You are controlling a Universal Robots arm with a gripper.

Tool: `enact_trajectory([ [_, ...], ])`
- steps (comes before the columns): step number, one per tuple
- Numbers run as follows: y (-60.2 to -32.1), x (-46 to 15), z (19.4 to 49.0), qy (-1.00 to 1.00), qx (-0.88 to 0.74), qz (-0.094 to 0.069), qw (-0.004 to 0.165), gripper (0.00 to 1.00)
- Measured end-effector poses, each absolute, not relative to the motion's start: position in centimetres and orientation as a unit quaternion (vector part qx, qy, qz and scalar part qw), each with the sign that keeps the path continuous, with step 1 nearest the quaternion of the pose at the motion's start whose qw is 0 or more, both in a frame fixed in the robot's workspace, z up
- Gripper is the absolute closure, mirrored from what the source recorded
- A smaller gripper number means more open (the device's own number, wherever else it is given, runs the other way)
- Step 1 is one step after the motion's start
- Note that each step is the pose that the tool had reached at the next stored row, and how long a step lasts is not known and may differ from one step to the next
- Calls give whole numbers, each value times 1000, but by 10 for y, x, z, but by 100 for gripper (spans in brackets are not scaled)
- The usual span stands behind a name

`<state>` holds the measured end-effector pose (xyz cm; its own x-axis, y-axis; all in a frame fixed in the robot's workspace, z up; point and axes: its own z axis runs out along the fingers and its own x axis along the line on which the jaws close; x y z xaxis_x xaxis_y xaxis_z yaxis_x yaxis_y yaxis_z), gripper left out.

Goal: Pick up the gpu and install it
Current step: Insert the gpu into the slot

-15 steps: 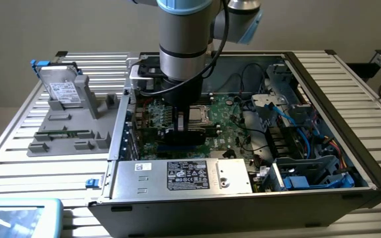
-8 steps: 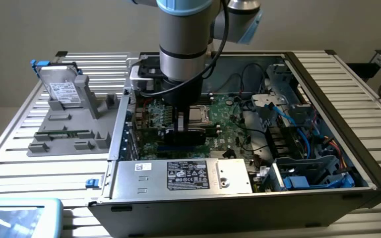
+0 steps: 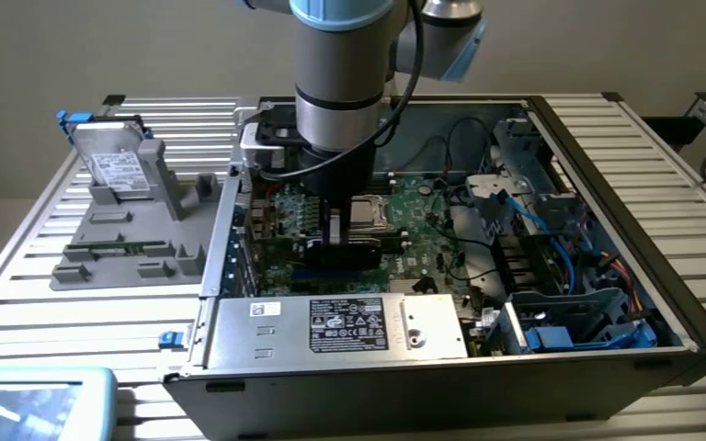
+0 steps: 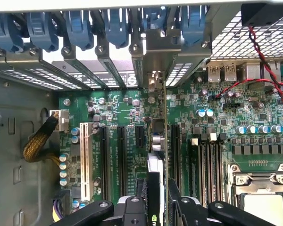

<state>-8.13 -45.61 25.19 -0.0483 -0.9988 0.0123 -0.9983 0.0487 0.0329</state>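
The one claw (image 4: 156, 203) clenched the one gpu (image 4: 153, 181) edge-on above the motherboard (image 4: 217, 136), with six blue latches (image 4: 115, 26) ahead of it.

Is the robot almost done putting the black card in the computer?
Partly. Done: the gpu is picked up, clamped edge-on in the gripper. In hand: it is held inside the open computer case, right over the motherboard's long slots, parallel to them. Left: I cannot tell if it is pushed fully into a slot, and the gripper has not let go yet.
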Motion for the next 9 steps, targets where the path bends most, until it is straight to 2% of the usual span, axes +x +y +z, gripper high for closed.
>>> enact_trajectory([
  [9, -456, -82, 251, -724, 690, -8, 16, 72],
])
